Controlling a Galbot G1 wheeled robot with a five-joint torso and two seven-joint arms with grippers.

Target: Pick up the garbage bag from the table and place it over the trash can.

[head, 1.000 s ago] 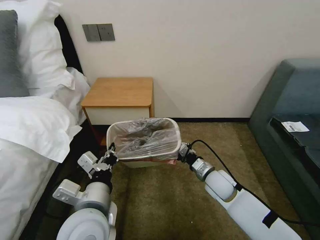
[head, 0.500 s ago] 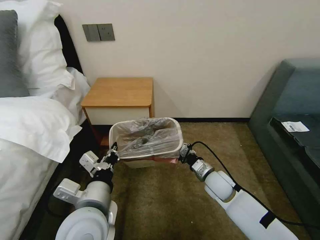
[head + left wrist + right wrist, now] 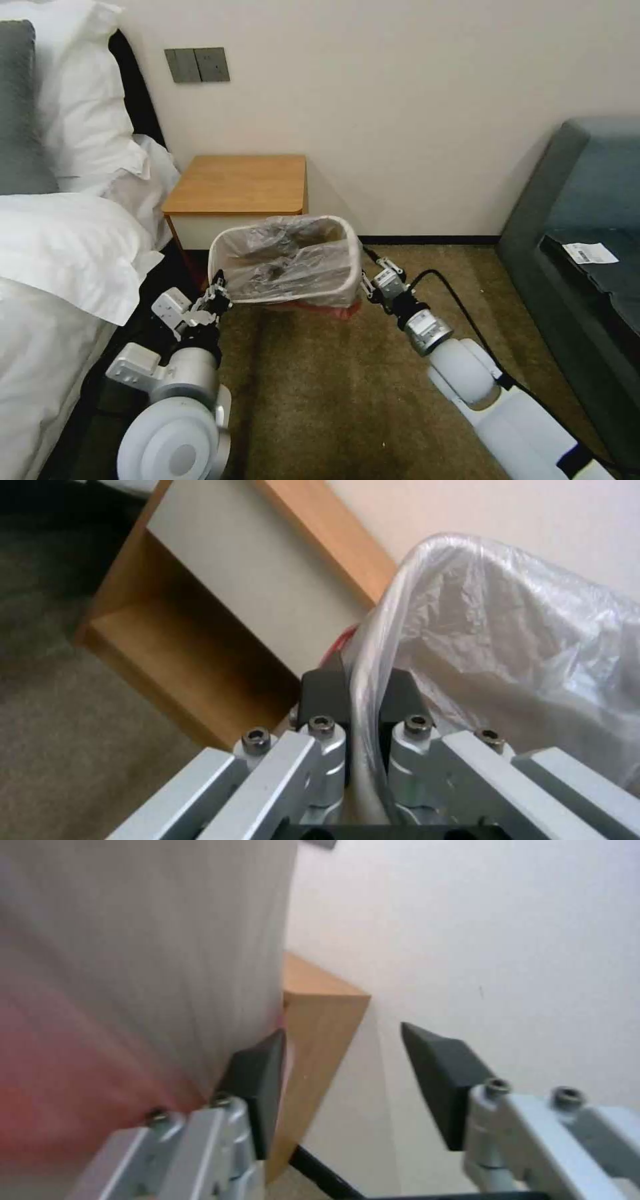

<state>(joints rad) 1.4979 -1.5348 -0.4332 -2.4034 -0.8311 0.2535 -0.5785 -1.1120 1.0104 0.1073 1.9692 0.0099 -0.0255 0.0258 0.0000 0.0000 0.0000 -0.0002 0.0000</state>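
The beige-white trash can (image 3: pixel 335 291) is held up off the carpet in front of the wooden table (image 3: pixel 240 183). The clear wrinkly garbage bag (image 3: pixel 287 257) lines it and folds over its rim, with the red-pink band showing at the base. My left gripper (image 3: pixel 219 297) is shut on the rim's left corner with the bag (image 3: pixel 520 620) pinched between its pads (image 3: pixel 400 692). My right gripper (image 3: pixel 369 280) stands open just off the can's right wall (image 3: pixel 147 940), one finger (image 3: pixel 257 1080) close against it.
A bed with white pillows (image 3: pixel 60 253) runs along the left, close to my left arm. A dark green sofa (image 3: pixel 587 220) stands at the right. Open carpet (image 3: pixel 333 387) lies between my arms. A black cable (image 3: pixel 467 313) loops off my right arm.
The trash can has shifted back toward the table and a little left, with the left gripper still on its rim. The right gripper has come off the rim's right corner.
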